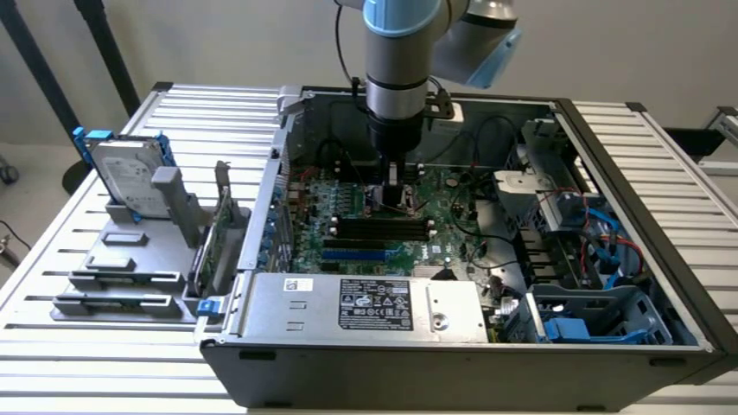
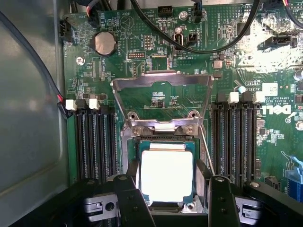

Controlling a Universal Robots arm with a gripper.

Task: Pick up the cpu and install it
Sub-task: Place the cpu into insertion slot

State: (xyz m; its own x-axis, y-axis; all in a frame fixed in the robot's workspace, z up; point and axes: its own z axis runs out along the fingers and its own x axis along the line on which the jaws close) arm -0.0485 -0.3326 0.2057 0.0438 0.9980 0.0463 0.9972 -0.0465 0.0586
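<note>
A robot arm reaches down into an open computer case (image 1: 461, 367) on a slatted metal table (image 1: 680, 173), its gripper (image 1: 398, 197) low over the middle of the green motherboard (image 2: 156, 47). From the wrist, the cpu (image 2: 166, 176) lies flat in its socket, silver top up and bright with glare, a rim of green showing along its edges. The gripper (image 2: 171, 180) holds the chip – its two black fingers (image 2: 128, 198) are closed against either side of it. Just beyond the socket the metal load plate (image 2: 161, 82) is swung up and open. Black memory slots (image 2: 94, 137) flank the socket on both sides. At the exterior view's left, well apart from the case, a hard drive (image 1: 121, 177) in a blue frame stands upright in a grey rack.
</note>
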